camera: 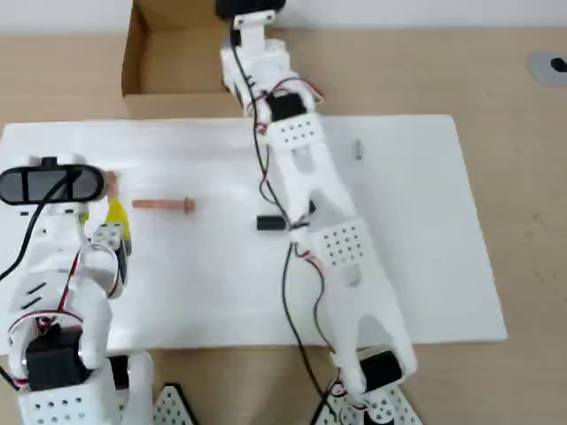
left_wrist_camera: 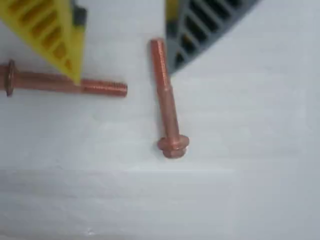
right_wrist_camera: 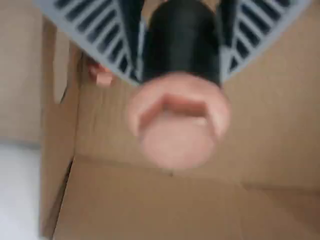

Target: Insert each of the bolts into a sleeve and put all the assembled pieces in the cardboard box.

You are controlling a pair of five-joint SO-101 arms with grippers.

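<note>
Table (camera: 523, 221): we see a white board (camera: 407, 283) on it.
Box (camera: 168, 62): at board's far edge.
Left end effector (left_wrist_camera: 125, 70): wide.
Right end effector (right_wrist_camera: 180, 60): holds sleeve (right_wrist_camera: 180, 30).

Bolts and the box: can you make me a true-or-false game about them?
1. The right gripper holds a black sleeve with a bolt in it. True.
2. It holds them over the white board. False: they are over the cardboard box.
3. A loose bolt and a second bolt lie on the white board. True.
4. The left gripper is squeezing a bolt. False: it is open, and both bolts lie on the board.
</note>
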